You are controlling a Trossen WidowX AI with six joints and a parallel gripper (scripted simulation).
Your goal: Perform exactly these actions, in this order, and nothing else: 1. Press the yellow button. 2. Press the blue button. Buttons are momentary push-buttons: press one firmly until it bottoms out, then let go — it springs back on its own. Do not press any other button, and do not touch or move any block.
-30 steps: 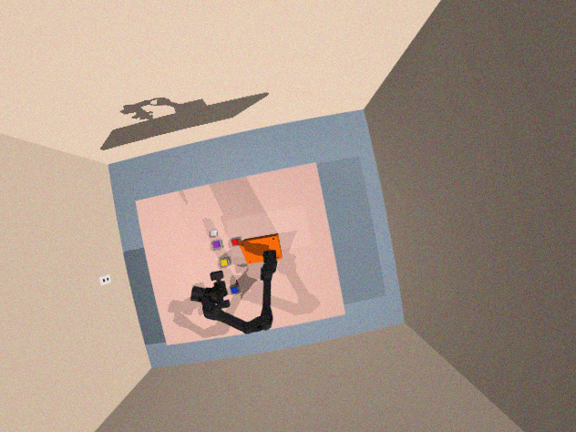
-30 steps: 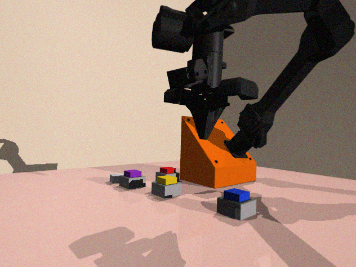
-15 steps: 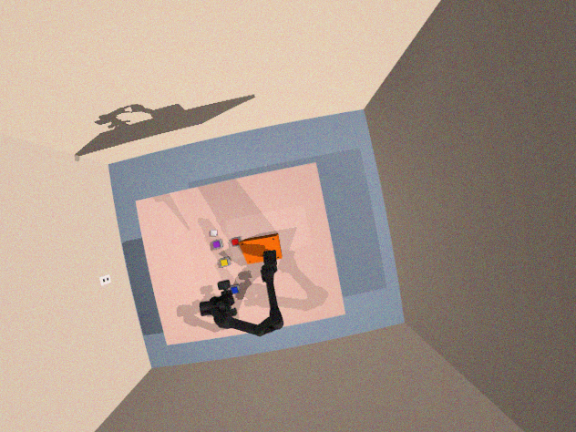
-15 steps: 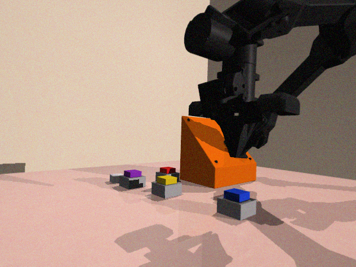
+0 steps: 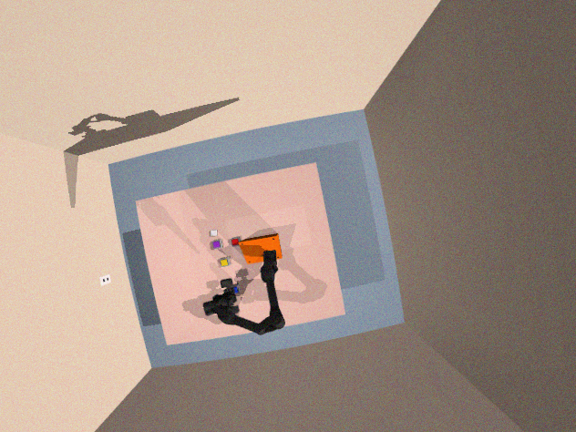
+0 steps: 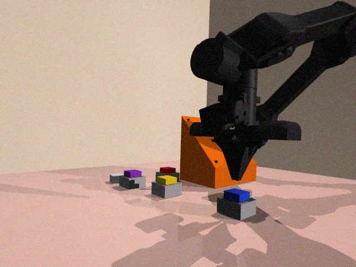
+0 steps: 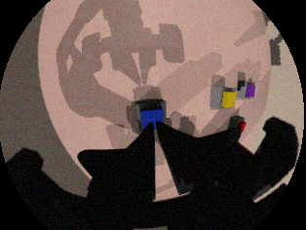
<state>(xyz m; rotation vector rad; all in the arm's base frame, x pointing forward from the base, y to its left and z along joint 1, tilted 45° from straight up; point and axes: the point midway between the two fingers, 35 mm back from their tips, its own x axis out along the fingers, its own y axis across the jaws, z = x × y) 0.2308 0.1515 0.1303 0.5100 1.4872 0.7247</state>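
Note:
The blue button [image 5: 236, 290] [image 6: 236, 195] [image 7: 151, 116] sits raised on its grey base. My gripper [image 6: 236, 179] [image 7: 154, 125] is shut, with its fingertips pointing down just above the blue button, and a gap shows between them and its top in the exterior view. In the wrist view the fingertips overlap the button's near edge. The yellow button [image 5: 224, 262] [image 6: 167, 179] [image 7: 229, 99] stands raised on its own grey base, away from the fingers.
A purple button [image 5: 216, 244] [image 6: 132, 173] [image 7: 250, 90] and a red button [image 5: 235, 241] [image 6: 167, 169] [image 7: 243, 127] stand beyond the yellow one. A small white-topped item [image 5: 213, 232] [image 6: 116, 174] is near the purple button. An orange wedge-shaped box [image 5: 272, 242] [image 6: 198, 166] stands behind the gripper in the exterior view.

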